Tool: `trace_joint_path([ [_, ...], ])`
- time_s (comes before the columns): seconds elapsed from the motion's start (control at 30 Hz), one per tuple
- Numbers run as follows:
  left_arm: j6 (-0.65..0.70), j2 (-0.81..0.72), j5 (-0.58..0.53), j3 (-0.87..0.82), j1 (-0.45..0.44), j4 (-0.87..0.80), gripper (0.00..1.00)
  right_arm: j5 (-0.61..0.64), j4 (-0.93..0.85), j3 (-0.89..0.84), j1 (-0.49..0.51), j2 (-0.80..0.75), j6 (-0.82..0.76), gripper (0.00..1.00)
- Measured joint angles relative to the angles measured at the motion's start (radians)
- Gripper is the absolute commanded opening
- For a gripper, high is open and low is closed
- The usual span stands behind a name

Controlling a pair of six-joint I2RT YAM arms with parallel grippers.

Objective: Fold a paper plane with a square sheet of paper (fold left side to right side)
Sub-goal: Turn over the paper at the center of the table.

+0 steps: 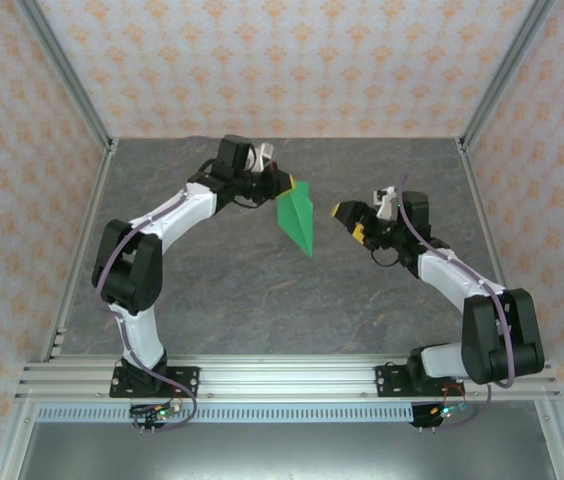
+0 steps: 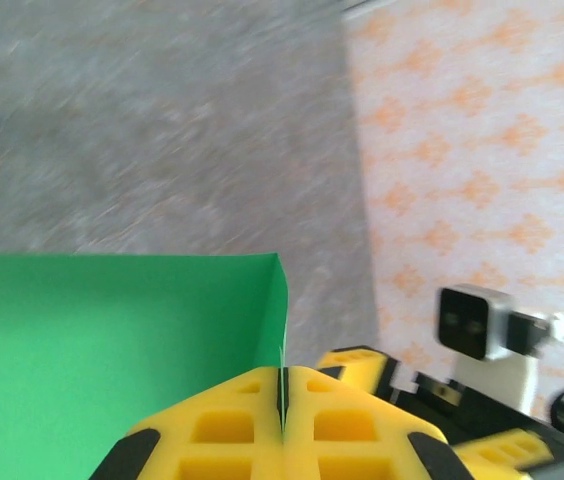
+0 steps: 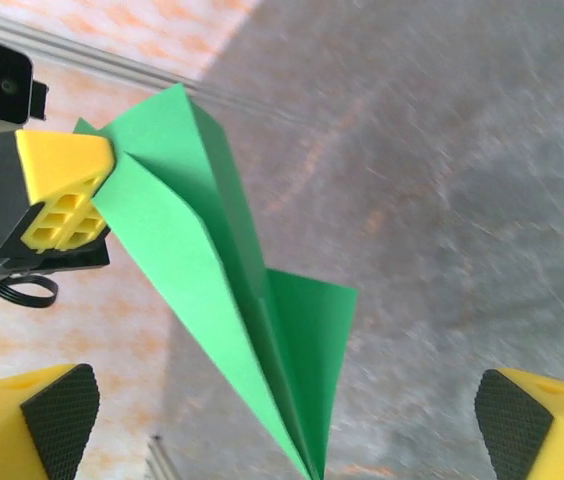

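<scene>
While aloft, the paper plane (image 1: 298,218) in the left tool (image 1: 288,184).

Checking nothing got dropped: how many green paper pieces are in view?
1: the paper plane, between the two arms, pinched at its edge by the left gripper. No other piece is visible.

The whole table (image 1: 212,300) is viewed from high above and behind the arm bases (image 1: 152,380), looking down and forward from afar. From the left wrist, the view is taken along the left gripper (image 2: 284,400), very near the paper plane (image 2: 112,340), towards table and wall (image 2: 462,150). From the right wrist, the same paper plane and left gripper are faced closely. Both are also covered from above.
</scene>
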Motion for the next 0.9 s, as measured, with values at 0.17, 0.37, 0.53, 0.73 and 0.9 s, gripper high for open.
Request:
trace_joint_path([
  [0.17, 0.012, -0.035, 0.038, 0.158, 0.014, -0.052, 0.00, -0.119, 0.177, 0.014, -0.010, -0.007, 0.095, 1.00],
  [0.37, 0.021, -0.041, 0.097, 0.299, 0.014, -0.087, 0.00, -0.201, 0.272, 0.087, 0.010, -0.006, 0.132, 1.00],
  [0.53, -0.013, -0.043, 0.150, 0.326, 0.014, -0.075, 0.00, -0.237, 0.329, 0.134, 0.079, 0.023, 0.143, 1.00],
  [0.73, -0.072, -0.045, 0.199, 0.324, 0.014, -0.022, 0.00, -0.253, 0.404, 0.177, 0.124, 0.113, 0.195, 0.83],
  [0.9, -0.084, -0.050, 0.216, 0.306, 0.014, -0.005, 0.00, -0.261, 0.437, 0.185, 0.125, 0.127, 0.224, 0.64],
])
